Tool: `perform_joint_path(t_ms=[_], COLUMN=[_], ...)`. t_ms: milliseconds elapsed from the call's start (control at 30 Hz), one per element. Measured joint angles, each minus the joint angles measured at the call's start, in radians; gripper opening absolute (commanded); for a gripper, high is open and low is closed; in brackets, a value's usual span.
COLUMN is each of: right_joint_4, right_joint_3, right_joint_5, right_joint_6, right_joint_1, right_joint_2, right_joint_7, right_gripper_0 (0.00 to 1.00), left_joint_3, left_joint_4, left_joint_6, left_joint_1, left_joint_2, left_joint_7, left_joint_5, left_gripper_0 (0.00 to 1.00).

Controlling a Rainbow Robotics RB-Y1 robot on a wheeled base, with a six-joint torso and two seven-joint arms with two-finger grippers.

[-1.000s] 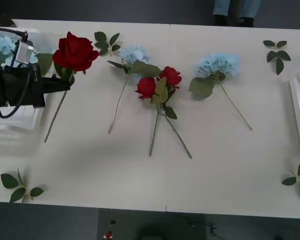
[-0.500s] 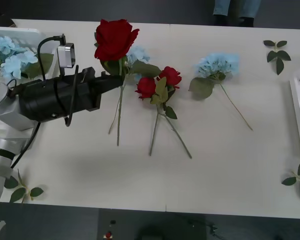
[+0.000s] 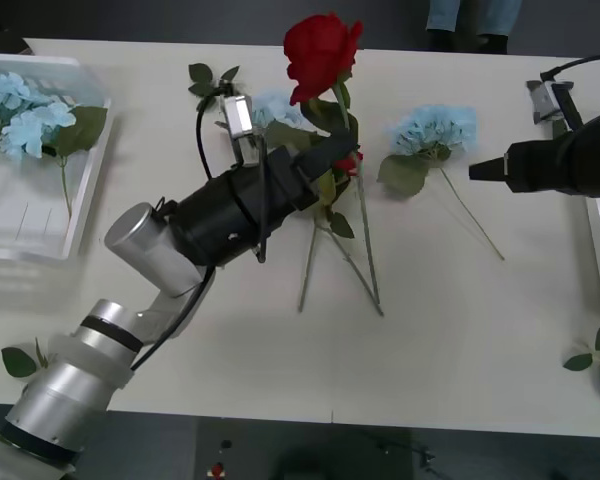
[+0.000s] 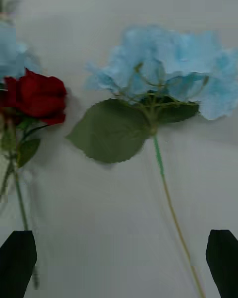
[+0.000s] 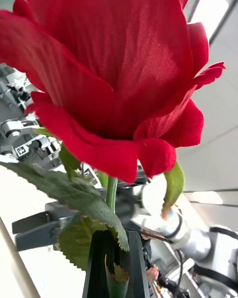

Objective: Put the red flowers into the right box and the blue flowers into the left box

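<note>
Front view: the left gripper (image 3: 342, 142), upper centre of the frame, is clamped on the stem of a red rose (image 3: 320, 45) held upright above the table — its bloom fills the left wrist view. The right gripper (image 3: 475, 171) hovers at the right, fingers spread, beside a blue flower (image 3: 435, 128). The left box (image 3: 80, 200), upper left, holds blue flowers.

Leaf sprigs (image 3: 552, 108) on table (image 3: 460, 340), maybe 4.

The left arm reaches forward and rightward over the table (image 3: 180, 330), and its left gripper (image 3: 342, 142) is closed on the stem of a red rose (image 3: 320, 45). The right gripper (image 3: 477, 171) hovers above the table's right part, fingers (image 4: 18, 260) spread apart.
</note>
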Motion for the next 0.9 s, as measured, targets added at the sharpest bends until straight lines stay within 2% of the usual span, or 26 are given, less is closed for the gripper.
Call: perform_joint_path(t_ms=[100,267,367,500,667,900], right_joint_4=[-0.055,-0.112,-0.135,-0.181,-0.258,-0.313], right_joint_3=[-0.125,-0.373,-0.439,-0.443,-0.414,-0.414], right_joint_5=[-0.133,-0.303,-0.382,-0.458,-0.51,-0.512], right_joint_6=[0.112,0.275,0.368,0.399,0.413,0.425], right_joint_1=[0.081,0.27,0.352,0.421,0.478,0.493], right_joint_2=[0.0,0.0,0.0,0.0,0.008,0.117], right_joint_7=[0.136,0.389,0.495,0.634,0.691,0.742], right_gripper_0=[1.0,1.0,1.0,1.0,1.0,1.0], left_joint_3=[-0.016,-0.016,-0.016,-0.017,-0.017,-0.018], left_joint_4=[0.0,0.0,0.0,0.0,0.0,0.0], left_joint_6=[-0.054,-0.114,-0.138,-0.156,-0.161,-0.161], left_joint_1=[-0.008,-0.038,-0.055,-0.071,-0.089,-0.108], left_joint_2=[-0.002,-0.002,-0.002,-0.002,-0.002,-0.004], left_joint_7=[0.0,0.0,0.0,0.0,0.0,0.0], left_joint_5=[0.0,0.0,0.0,0.0,0.0,0.0], left_gripper_0=[0.0,0.0,0.0,0.0,0.0,0.0])
